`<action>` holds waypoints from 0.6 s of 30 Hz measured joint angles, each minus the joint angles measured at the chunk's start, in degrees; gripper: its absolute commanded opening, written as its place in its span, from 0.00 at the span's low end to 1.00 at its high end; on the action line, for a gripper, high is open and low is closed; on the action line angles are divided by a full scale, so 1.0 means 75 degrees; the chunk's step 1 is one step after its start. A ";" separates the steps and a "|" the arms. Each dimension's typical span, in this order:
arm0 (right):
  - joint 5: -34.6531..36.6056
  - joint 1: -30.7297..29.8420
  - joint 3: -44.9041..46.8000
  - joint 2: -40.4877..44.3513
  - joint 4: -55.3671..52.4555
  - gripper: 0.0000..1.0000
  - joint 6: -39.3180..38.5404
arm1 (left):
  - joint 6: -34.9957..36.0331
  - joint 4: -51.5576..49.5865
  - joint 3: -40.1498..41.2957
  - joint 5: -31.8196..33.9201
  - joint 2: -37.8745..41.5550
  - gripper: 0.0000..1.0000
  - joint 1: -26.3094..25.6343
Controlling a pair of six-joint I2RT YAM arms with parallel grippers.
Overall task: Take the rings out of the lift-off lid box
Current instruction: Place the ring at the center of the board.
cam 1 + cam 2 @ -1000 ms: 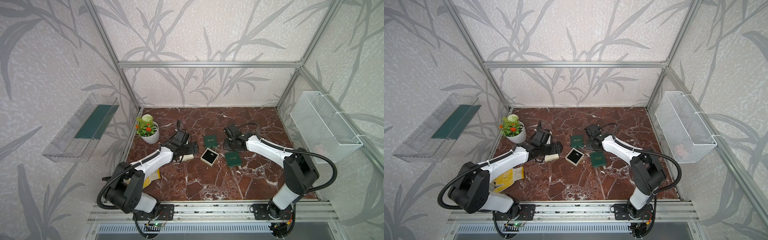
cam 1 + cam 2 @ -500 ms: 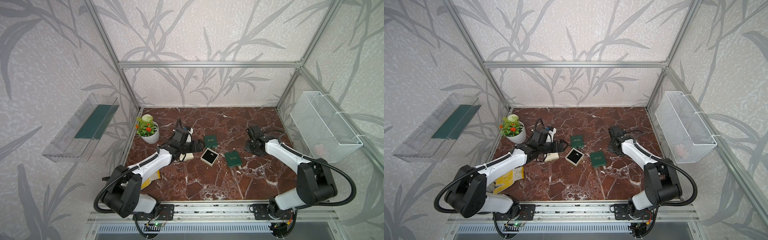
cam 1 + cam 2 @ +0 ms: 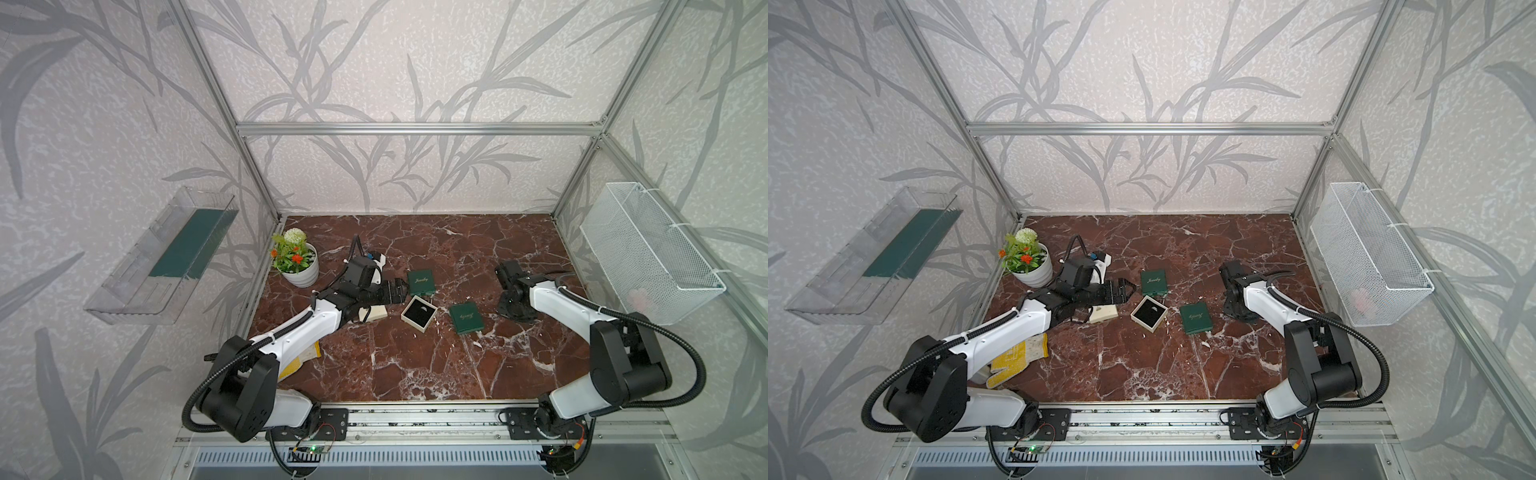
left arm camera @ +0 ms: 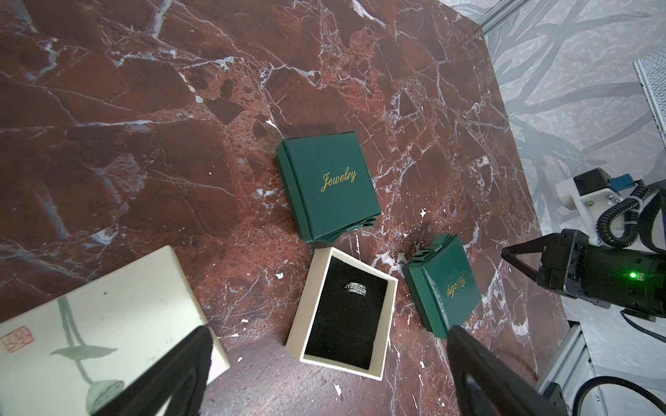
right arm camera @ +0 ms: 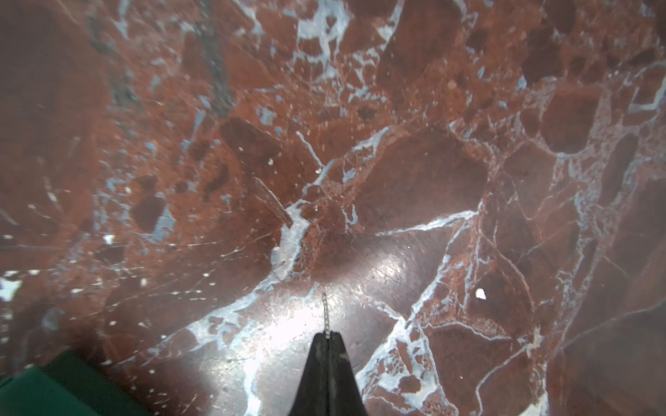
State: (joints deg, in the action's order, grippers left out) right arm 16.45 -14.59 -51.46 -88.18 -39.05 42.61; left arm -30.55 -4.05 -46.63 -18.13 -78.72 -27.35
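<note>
Top views, open box [image 3: 419, 313]: it sat lidless near the middle of the marble surface [image 3: 415, 365], with cream walls and a black insert. A pale glint showed inside, too small to call from up there.
Top views, left gripper [image 3: 400, 291]: the jaws were spread wide with nothing in them. It hung just beside the box on its left-edge side, above the cream lid [image 3: 376, 312].
Top views, right gripper [image 3: 1235, 311]: it was tipped down close to the surface toward the right edge, well apart from the box.
Left wrist, boxed ring [image 4: 355, 288]: there it was, a beaded silver band seated in the black insert.
Left wrist, neighbours: a closed green Jewelry box [image 4: 329, 183] lay just beside the open box, and a second green box [image 4: 445, 284] lay on another side.
Left wrist, fingers [image 4: 173, 371]: the dark pair splayed wide with only air between them.
Right wrist, pinched ring [image 5: 325, 311]: the tips were clamped tight together and a thin beaded metal sliver poked out. I read it as a ring seen edge-on, hanging just over bare marble.
Step in hand: one ring looked to be out and ready to set down, and the left arm was lined up for the one remaining.
Next move: the right needed a gentle release low over the surface. The left needed to drop its fingers into the box, narrow them a lot and nip the band without dragging the light box along.
</note>
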 measured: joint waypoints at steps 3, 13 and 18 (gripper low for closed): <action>0.0052 0.0000 0.0003 -0.0187 -0.0017 0.02 0.0044 | 0.0012 -0.0015 0.0000 0.0041 0.0000 0.99 0.0000; 0.0003 0.0000 0.0213 -0.0341 0.0076 0.17 0.0093 | 0.0023 -0.0073 0.0055 0.0204 0.0102 0.99 -0.0015; -0.0137 0.0003 0.0233 -0.0341 0.0172 0.34 0.0090 | 0.0029 -0.0143 0.0105 0.0254 0.0219 0.99 -0.0061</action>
State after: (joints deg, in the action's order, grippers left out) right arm 15.42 -14.57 -49.71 -90.74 -37.76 43.29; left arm -30.33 -5.13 -45.84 -16.23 -77.08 -27.81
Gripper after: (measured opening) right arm 0.276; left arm 0.992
